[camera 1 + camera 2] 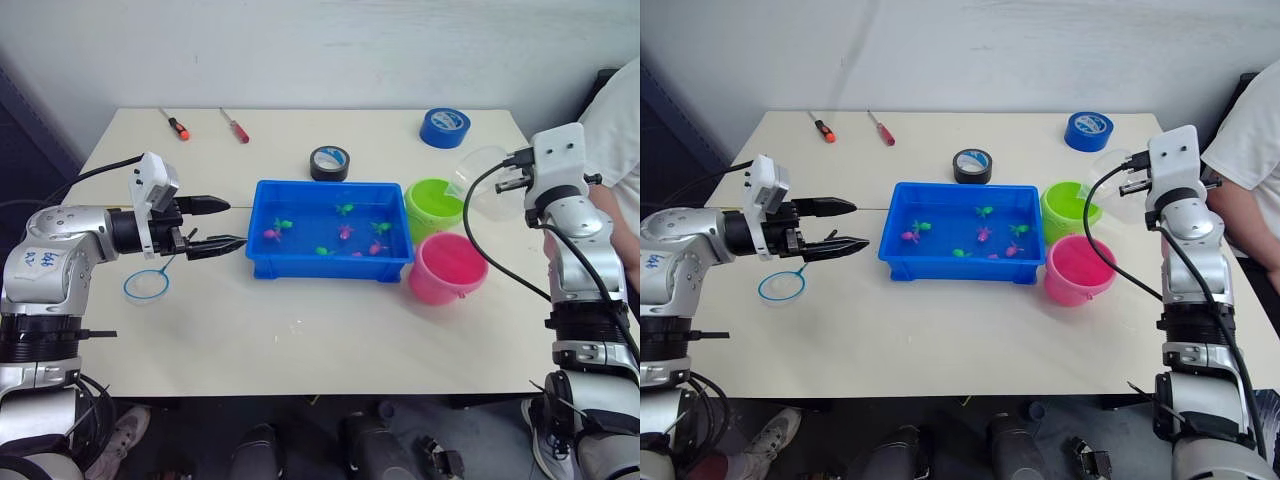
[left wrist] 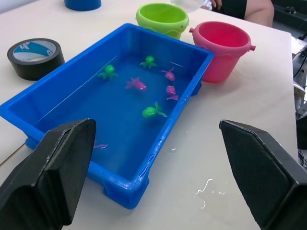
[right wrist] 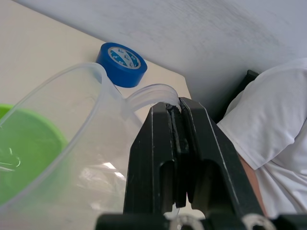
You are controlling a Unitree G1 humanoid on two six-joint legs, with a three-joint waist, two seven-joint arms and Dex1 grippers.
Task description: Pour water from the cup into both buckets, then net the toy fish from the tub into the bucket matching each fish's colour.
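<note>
At the table's left, the net (image 1: pixel 147 285) lies flat beneath the left gripper (image 1: pixel 225 224), whose fingers are spread wide and grasp nothing. The tub (image 1: pixel 330 262), mid-table, holds green and pink toy fish (image 1: pixel 343 232). Just right of it stand the green bucket (image 1: pixel 434 203) and pink bucket (image 1: pixel 446 268). The cup (image 1: pixel 482 181) is clamped by its handle in the right gripper (image 3: pixel 176 143), tilted over the green bucket.

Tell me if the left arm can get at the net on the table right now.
Probably yes. The left gripper hovers with open, empty fingers just above and beside the net, which lies on bare table with nothing over it. The blue tub sits in the middle of the table.
</note>
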